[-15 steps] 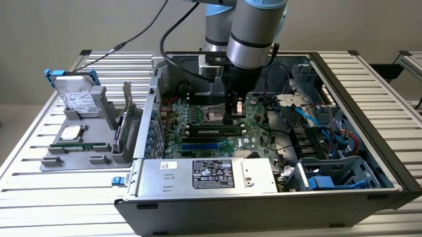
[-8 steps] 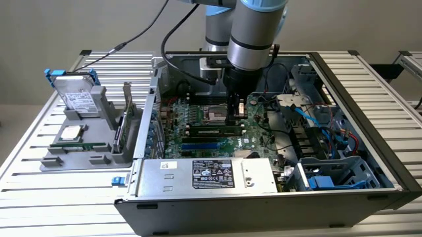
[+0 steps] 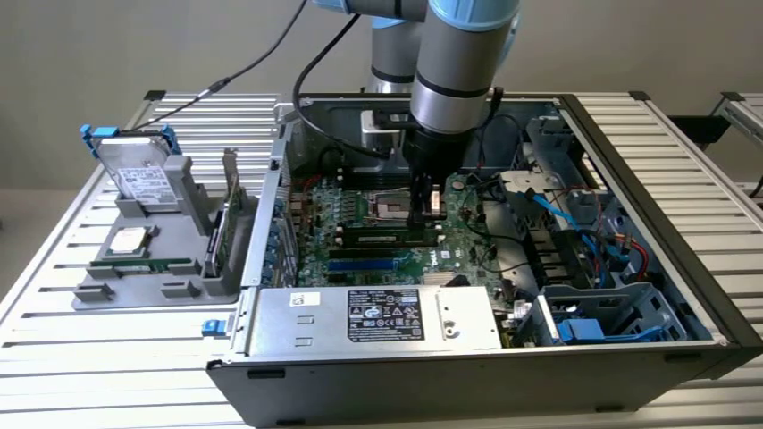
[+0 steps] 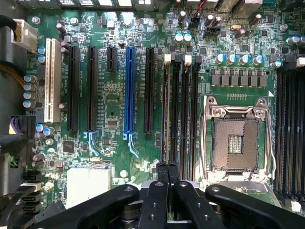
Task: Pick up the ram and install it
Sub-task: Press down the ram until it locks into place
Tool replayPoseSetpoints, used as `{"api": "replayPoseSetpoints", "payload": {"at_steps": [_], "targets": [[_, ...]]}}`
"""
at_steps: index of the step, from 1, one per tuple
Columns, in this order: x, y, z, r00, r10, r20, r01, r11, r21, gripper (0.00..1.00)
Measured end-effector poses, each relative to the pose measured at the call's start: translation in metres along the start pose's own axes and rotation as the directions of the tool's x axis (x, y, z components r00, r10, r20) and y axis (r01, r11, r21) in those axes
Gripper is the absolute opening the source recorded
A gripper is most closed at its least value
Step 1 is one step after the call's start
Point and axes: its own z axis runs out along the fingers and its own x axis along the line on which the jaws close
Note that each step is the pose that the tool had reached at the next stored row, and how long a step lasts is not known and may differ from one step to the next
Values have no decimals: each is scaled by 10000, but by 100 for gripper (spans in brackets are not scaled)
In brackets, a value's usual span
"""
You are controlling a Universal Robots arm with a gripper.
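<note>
The ram (image 3: pixel 381 238), a dark-green stick with black chips, lies along a memory slot on the motherboard (image 3: pixel 357 210) inside the open computer case. In the wrist view the ram (image 4: pixel 166 109) is edge-on, a thin strip standing in the slot nearest the black expansion slots. My gripper (image 3: pixel 427 214) hangs straight down over the end of the stick at the exterior view's right, beside the processor socket (image 3: pixel 394 204). The gripper (image 4: pixel 167 166) is shut, its two fingertips pressed together with nothing between them, directly above the ram's edge. I cannot tell whether they touch it.
Bare black memory slots (image 4: pixel 188 109) and the open socket (image 4: pixel 236 138) lie beside the ram; a blue slot (image 4: pixel 128 90) is further off. The power supply (image 3: pixel 381 317) and blue cables (image 3: pixel 584 223) crowd the case. A grey tray (image 3: pixel 138 290) outside holds a hard drive (image 3: pixel 141 179), a chip and another green stick (image 3: pixel 149 265).
</note>
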Motion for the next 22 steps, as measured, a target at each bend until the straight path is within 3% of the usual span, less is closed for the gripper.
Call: {"api": "replayPoseSetpoints", "payload": {"at_steps": [12,19,22], "targets": [[-2,-3,43,10000,0,-4,0,10000,0,10],[-8,-7,87,10000,2,-45,-2,10000,0,10],[-10,-7,101,10000,7,-97,-7,10000,-6,10]]}}
